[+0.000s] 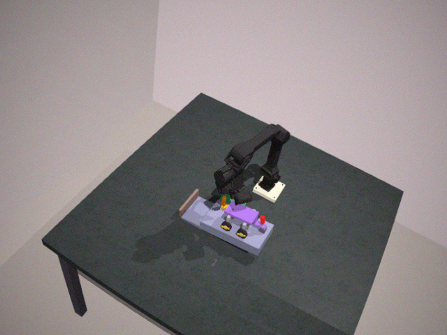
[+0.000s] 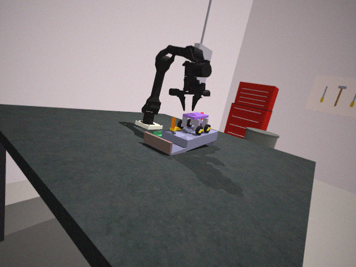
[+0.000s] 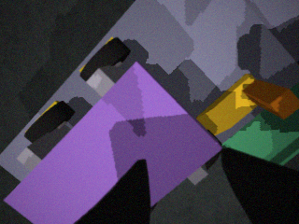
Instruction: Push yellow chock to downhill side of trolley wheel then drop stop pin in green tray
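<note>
The purple trolley [image 1: 242,212] [image 2: 196,115] [image 3: 93,154] stands on the pale ramp [image 1: 230,236] [image 2: 201,139] [image 3: 168,37]. The red-headed stop pin [image 1: 262,219] [image 2: 202,113] stands upright at its uphill end and is out of the wrist view. The yellow chock [image 1: 224,206] [image 2: 173,129] [image 3: 229,109], orange handle up, sits at the downhill side of the tray-side front wheel. Its near end is very close to that wheel; the deck partly hides whether they touch. My gripper [image 2: 188,110] [image 3: 183,161] is partly open and empty, above the trolley's downhill end.
The green tray [image 1: 225,197] [image 2: 157,133] [image 3: 252,135] lies beside the ramp, on the robot base's side, partly hidden by the arm and ramp. A brown end board [image 1: 188,202] [image 2: 158,142] stands across the ramp's low end. The cream base plate [image 1: 265,196] [image 2: 148,125] is behind the tray.
</note>
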`<action>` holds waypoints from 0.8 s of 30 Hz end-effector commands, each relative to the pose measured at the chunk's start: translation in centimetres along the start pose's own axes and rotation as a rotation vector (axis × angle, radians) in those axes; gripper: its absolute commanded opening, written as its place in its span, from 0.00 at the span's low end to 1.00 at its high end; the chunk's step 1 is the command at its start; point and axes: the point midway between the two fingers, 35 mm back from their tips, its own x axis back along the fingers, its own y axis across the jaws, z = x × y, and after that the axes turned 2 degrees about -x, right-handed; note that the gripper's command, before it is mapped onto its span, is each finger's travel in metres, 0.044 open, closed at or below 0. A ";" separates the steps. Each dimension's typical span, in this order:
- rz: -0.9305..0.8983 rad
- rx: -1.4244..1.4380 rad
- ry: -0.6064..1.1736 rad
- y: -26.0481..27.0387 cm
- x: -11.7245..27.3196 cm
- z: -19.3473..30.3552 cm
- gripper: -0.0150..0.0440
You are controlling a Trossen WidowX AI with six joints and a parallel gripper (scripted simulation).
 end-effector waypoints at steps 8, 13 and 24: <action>-0.027 -0.392 0.064 4.5 0.2 2.8 0.58; -0.024 -0.575 0.100 6.4 0.3 4.3 0.58; 0.009 -0.923 0.169 9.6 0.5 7.7 0.58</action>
